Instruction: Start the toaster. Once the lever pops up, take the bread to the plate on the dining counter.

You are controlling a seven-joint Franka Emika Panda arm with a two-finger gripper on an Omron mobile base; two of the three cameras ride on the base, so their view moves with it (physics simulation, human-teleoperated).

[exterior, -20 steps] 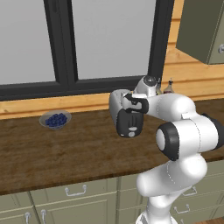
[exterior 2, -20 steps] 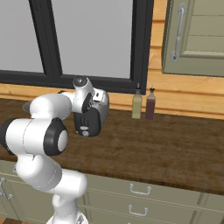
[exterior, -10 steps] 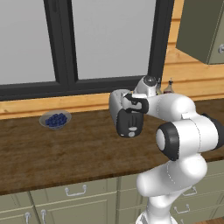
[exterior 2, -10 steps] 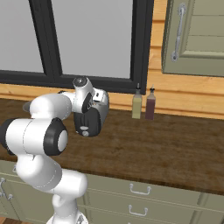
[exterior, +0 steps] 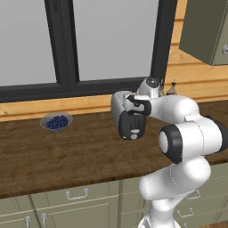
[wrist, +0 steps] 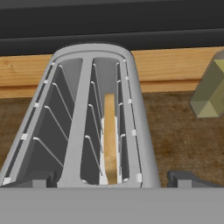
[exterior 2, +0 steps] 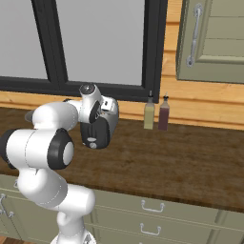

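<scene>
Bread: I judged the golden-brown thin slice, on edge in the rounded silver-grey toaster, light, crumbly.
Hold: top edge.
Gripper: jaws wide, empty.

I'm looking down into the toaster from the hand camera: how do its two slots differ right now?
In the hand view, the toaster has a right slot that holds the bread, standing on edge and sunk below the rim. The left slot holds nothing, so its wire guides show bare down to the floor. Both slots are long, run side by side and have the same wire guides.
</scene>
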